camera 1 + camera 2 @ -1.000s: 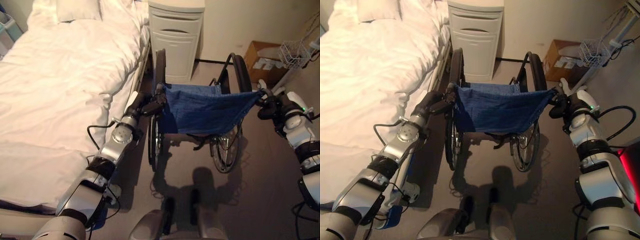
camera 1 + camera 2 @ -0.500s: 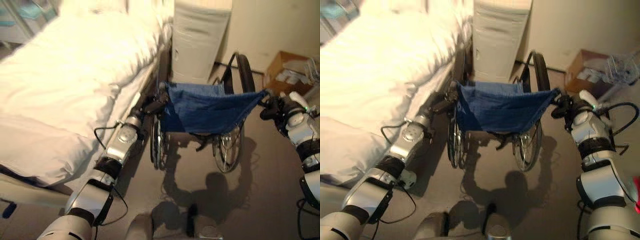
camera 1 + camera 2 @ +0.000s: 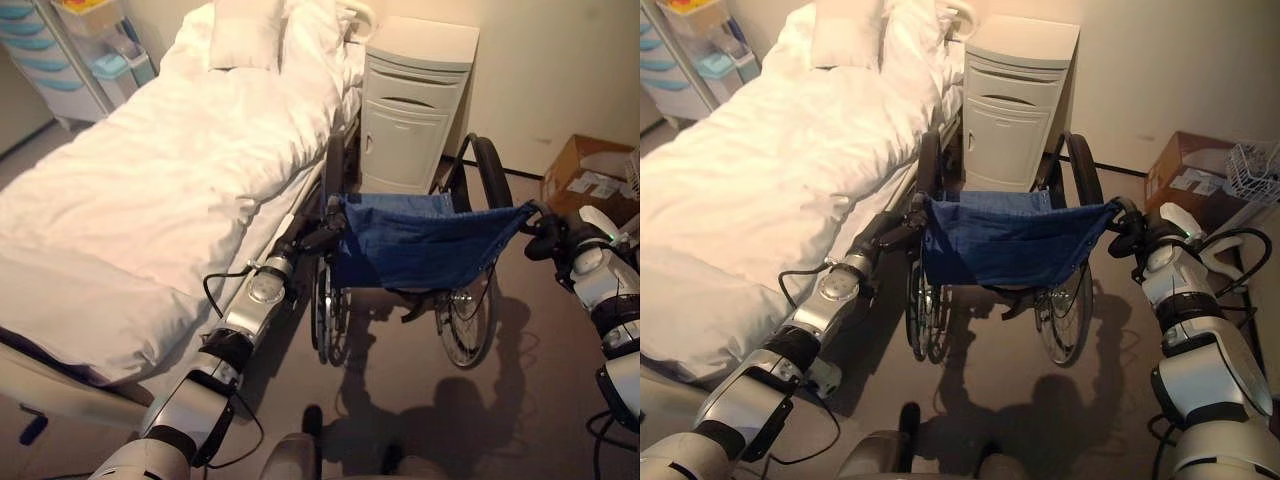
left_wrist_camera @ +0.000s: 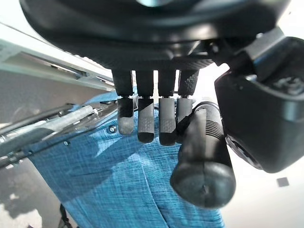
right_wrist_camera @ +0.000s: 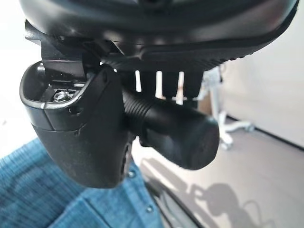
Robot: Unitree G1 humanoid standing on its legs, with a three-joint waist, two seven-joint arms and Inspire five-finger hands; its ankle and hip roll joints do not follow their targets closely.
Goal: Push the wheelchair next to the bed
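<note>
Both robot hands grip wheelchair (image 3: pixel 415 245) handles; chair faces nightstand (image 3: pixel 412 105), alongside bed (image 3: pixel 150 190).

The silver-grey left arm is stretched forward from the lower left, and its dark left hand (image 3: pixel 300 238) is curled round a black ribbed push-handle grip (image 4: pixel 204 156) — fingers (image 4: pixel 146 124) wrapped over it. The dark right hand (image 3: pixel 1137 232) is likewise clenched on the other black grip (image 5: pixel 175 130) — arm bent.

The left hand (image 4: pixel 156 71) is curling its fingers (image 4: pixel 167 124) round a black push handle (image 4: pixel 204 152), which is pointing toward 5 o'clock over the wheelchair's blue fabric back (image 4: pixel 118 185).
</note>
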